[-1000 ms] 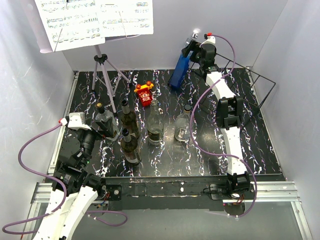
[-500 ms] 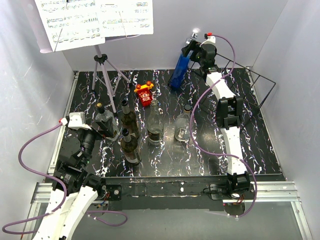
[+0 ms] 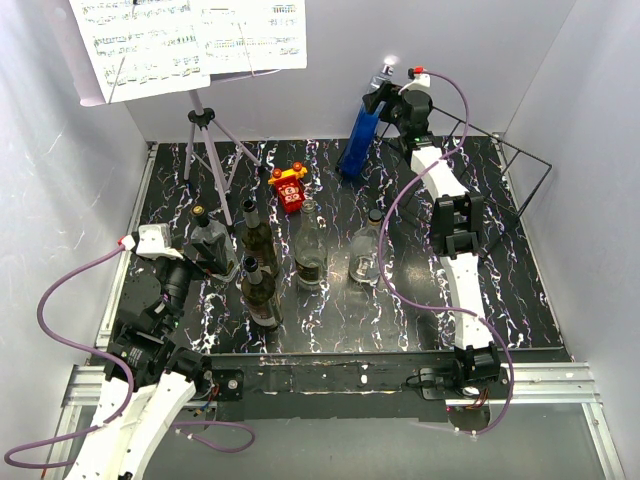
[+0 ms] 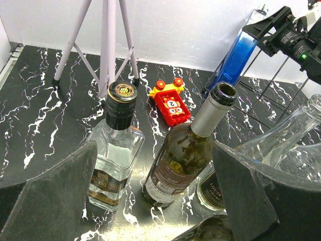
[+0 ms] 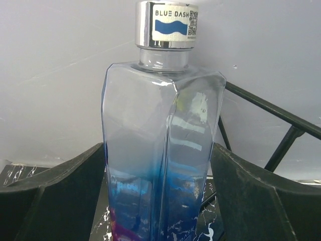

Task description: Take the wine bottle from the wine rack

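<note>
A blue clear bottle with a silver cap (image 3: pixel 360 135) is tilted at the back of the table, just left of the black wire wine rack (image 3: pixel 505 165). My right gripper (image 3: pixel 385 100) is shut on its upper body. In the right wrist view the pads press both sides of the bottle (image 5: pixel 160 165), and rack rods (image 5: pixel 281 115) show behind it. The left wrist view shows the bottle (image 4: pixel 235 57) far off, leaning on the rack (image 4: pixel 271 95). My left gripper (image 4: pixel 155 201) is open and empty, hovering over standing bottles at the left (image 3: pixel 205 250).
A music stand tripod (image 3: pixel 205 150) stands at the back left. A red toy (image 3: pixel 288 187) lies mid-back. Several bottles stand in the middle: a square clear one (image 4: pixel 113 155), a dark green one (image 4: pixel 183 150), and clear ones (image 3: pixel 310 250) (image 3: pixel 365 255).
My right gripper has shifted slightly and the blue bottle is still tilted as before. The left arm has not moved.
</note>
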`<state>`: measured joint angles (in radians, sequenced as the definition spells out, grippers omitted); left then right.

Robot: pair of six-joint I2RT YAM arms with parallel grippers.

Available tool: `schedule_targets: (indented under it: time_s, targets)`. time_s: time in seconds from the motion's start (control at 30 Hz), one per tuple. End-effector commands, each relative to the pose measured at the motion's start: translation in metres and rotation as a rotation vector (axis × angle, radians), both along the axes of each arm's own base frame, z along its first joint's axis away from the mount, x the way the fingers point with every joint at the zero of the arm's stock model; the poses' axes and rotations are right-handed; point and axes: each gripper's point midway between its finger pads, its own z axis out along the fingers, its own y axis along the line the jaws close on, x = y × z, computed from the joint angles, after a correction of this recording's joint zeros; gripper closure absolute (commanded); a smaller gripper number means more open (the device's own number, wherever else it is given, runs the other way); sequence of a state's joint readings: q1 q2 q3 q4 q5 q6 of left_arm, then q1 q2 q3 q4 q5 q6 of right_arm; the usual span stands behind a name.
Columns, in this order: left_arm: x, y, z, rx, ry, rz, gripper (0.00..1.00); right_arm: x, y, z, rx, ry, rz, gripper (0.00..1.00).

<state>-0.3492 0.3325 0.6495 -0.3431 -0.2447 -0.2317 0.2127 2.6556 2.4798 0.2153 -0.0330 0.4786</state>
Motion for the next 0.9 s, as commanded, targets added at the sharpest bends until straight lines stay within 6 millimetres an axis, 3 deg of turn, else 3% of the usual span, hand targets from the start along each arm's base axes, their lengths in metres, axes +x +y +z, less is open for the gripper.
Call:
schedule_targets:
  time_s: [0.0, 0.13, 0.33, 0.7, 0.87]
  targets:
    - [0.002, 0.0, 0.0, 0.001, 0.001, 0.003, 0.02, 0.004, -0.019, -0.004, -0.016, -0.053, -0.046, 0.33]
    - [0.002, 0.0, -0.001, 0.003, 0.003, 0.005, 0.02, 0.0, -0.025, 0.032, 0.02, -0.168, -0.039, 0.45]
    - [0.002, 0.0, -0.001, 0.006, 0.002, 0.005, 0.02, -0.011, -0.033, 0.069, 0.066, -0.278, -0.029, 0.74]
    - [0.002, 0.0, 0.0, 0.009, -0.001, 0.0, 0.02, -0.044, -0.025, 0.129, 0.074, -0.481, 0.085, 0.98]
    - [0.002, -0.001, 0.0, 0.011, -0.001, -0.001, 0.02, -0.059, -0.021, 0.15, 0.085, -0.544, 0.131, 0.99]
